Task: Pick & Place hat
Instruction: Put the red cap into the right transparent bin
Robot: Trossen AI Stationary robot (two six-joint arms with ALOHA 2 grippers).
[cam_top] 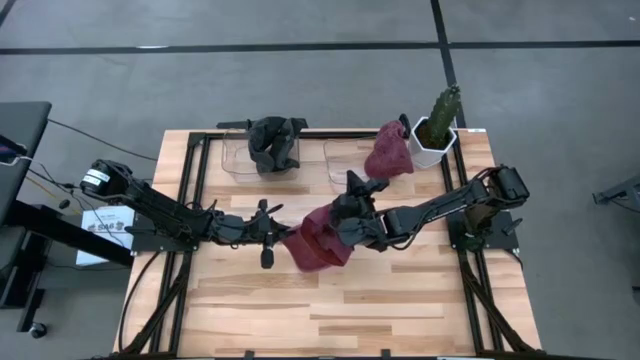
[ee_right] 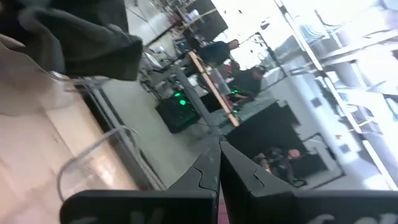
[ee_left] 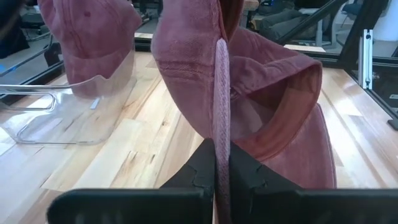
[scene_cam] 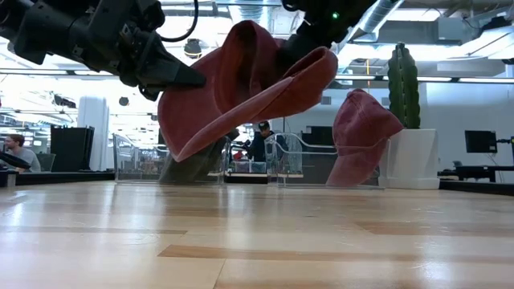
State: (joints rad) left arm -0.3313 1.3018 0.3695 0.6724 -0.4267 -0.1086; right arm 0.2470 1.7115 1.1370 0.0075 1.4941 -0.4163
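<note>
The wooden desk (cam_top: 400,310) fills most of what I see, its pale planks framed by dark rails. Both dark arms reach in toward the middle of it. Between them hangs the maroon hat (cam_top: 318,243), lifted clear of the desk, its brim drooping and its hollow crown turned open toward the low camera.

The left gripper (ee_left: 215,163) is clenched on a thin edge of the hat's fabric, which stands pinched upright between its two fingers. The right gripper (cam_top: 345,205) sits just above and behind the hat, at its upper edge; its fingers are pressed together with nothing between them in its own wrist view, which looks out across the room instead.

Along the far side of the desk stand two clear plastic bins. The left bin (cam_top: 240,155) holds a dark hat (cam_top: 275,142). A second maroon hat (cam_top: 389,150) is draped over the far right corner of the right bin (cam_top: 343,160). Just beside that, at the desk's far right corner, a cactus (cam_top: 444,107) stands in a white pot (cam_top: 436,148).

A person (scene_cam: 261,144) is in the room beyond the desk.
</note>
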